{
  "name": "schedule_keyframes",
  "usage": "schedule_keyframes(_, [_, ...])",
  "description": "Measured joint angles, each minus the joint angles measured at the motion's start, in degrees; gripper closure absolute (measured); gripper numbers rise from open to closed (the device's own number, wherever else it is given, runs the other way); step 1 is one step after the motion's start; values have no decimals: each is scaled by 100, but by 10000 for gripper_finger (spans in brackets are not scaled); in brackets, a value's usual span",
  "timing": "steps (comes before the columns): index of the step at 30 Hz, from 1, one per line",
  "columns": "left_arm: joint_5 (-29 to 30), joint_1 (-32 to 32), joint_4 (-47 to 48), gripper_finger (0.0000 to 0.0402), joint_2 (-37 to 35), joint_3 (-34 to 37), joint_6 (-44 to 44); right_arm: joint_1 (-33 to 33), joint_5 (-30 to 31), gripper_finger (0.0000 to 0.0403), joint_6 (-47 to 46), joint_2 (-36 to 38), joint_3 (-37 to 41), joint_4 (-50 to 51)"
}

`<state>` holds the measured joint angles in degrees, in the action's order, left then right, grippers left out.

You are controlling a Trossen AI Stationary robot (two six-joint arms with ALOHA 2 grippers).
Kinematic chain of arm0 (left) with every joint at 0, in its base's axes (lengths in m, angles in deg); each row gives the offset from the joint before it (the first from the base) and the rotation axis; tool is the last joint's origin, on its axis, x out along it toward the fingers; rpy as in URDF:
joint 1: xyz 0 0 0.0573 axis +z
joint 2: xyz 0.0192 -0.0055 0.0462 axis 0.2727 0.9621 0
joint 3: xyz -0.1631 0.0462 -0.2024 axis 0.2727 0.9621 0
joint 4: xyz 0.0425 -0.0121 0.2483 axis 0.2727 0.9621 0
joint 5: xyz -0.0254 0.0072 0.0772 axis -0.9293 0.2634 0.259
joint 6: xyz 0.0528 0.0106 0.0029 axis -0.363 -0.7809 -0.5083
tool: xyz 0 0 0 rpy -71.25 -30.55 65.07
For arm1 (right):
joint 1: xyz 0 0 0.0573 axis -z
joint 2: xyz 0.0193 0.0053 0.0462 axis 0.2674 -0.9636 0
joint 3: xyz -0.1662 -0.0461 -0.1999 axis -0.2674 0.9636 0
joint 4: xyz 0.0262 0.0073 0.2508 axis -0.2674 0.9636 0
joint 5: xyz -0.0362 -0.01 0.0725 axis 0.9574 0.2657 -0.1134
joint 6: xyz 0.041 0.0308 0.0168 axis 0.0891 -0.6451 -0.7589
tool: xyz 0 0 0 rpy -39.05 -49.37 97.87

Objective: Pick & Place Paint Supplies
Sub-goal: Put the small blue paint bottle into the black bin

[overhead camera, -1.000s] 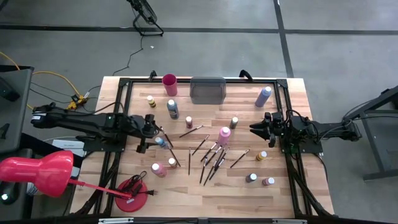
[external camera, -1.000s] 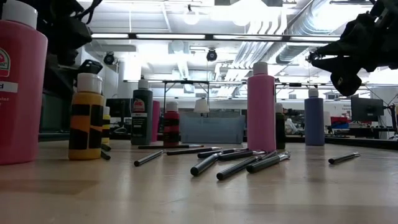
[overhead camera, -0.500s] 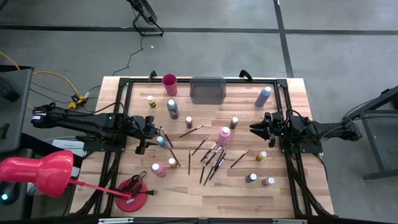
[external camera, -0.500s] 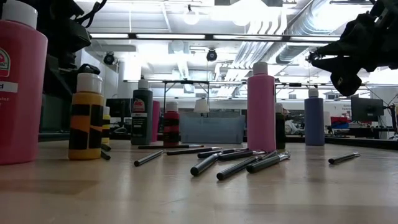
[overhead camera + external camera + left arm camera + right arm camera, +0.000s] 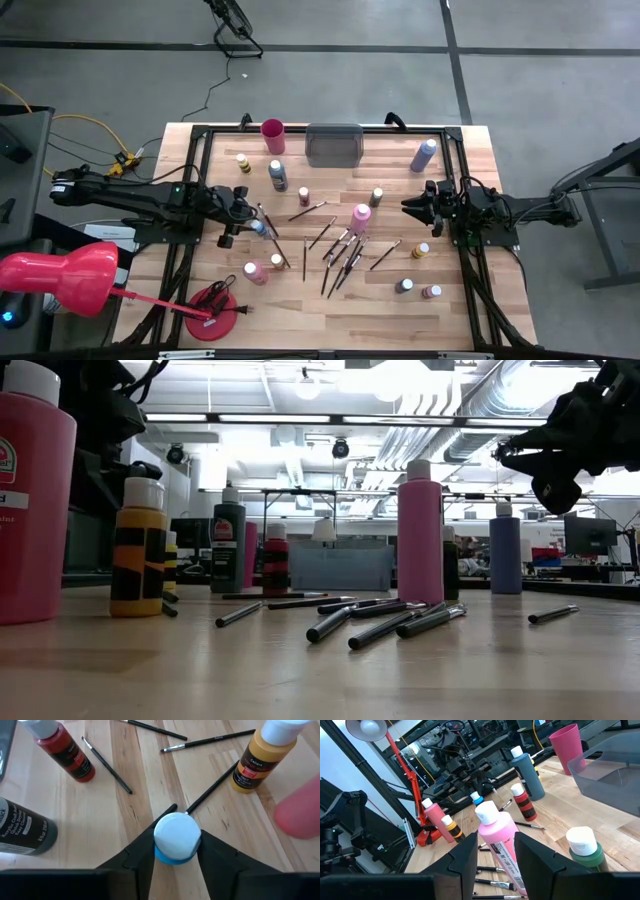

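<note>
A small blue paint bottle with a white cap [image 5: 175, 836] stands upright on the wooden table at its left side [image 5: 258, 228]. My left gripper [image 5: 176, 844] [image 5: 250, 220] is closed on it. More bottles stand around: red [image 5: 70, 755], dark [image 5: 25, 827], yellow [image 5: 260, 755], tall pink [image 5: 360, 217], lavender [image 5: 423, 155]. Several thin dark paintbrushes [image 5: 340, 250] lie loose at the table's middle. My right gripper [image 5: 408, 207] [image 5: 492, 852] hovers open at the right side with nothing between its fingers. My left gripper pinches the blue bottle between its two fingers just under the white cap [image 5: 165, 854], one finger [image 5: 145, 845] on each side. The fingers slant down from the table's left side. The bottle stands upright with its base on the table.
A pink cup [image 5: 272, 136] and a grey rectangular tray [image 5: 334, 144] stand at the far edge. A red lamp base [image 5: 212, 302] sits at the near left corner. A brush [image 5: 212, 787] lies right behind the blue bottle. More small bottles [image 5: 420, 250] stand near the right arm.
My left gripper has stayed in place while its fingers have drawn together onto the blue bottle. The bottle has not moved.
</note>
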<state>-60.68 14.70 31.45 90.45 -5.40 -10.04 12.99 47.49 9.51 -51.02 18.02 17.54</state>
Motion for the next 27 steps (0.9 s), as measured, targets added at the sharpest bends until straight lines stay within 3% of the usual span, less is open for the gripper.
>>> schedule_keyframes(8, [-25,0,-55,294,0,0,82,0,0,279,-1,0,1,-1])
schedule_keyframes(18, [-274,0,-209,294,-2,-102,122,1,1,279,0,0,1,0])
schedule_keyframes(22, [-233,2,-3,294,-2,-529,-6,0,2,279,0,0,2,0])
schedule_keyframes(27, [200,2,710,294,-2,-1548,-452,1,0,279,0,0,1,-1])
